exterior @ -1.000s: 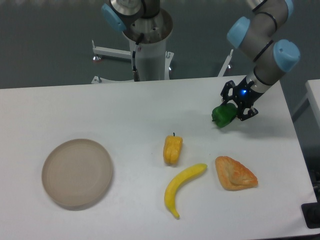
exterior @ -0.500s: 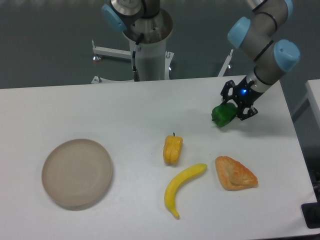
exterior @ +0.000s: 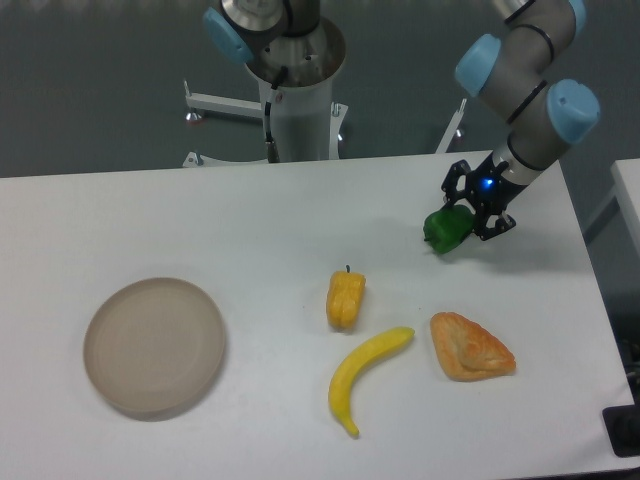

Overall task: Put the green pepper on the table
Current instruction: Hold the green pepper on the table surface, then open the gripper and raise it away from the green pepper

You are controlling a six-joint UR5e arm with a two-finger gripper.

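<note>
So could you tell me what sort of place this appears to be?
Probably a robotics lab: a robot arm works at a plain white table set with toy food like a banana, against a bare grey floor.

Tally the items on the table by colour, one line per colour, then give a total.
Green: 1, the green pepper, at the pincer
Yellow: 2, the yellow pepper and the banana
Orange-brown: 1, the pastry
Beige: 1, the round plate
Total: 5 items on the table
</note>
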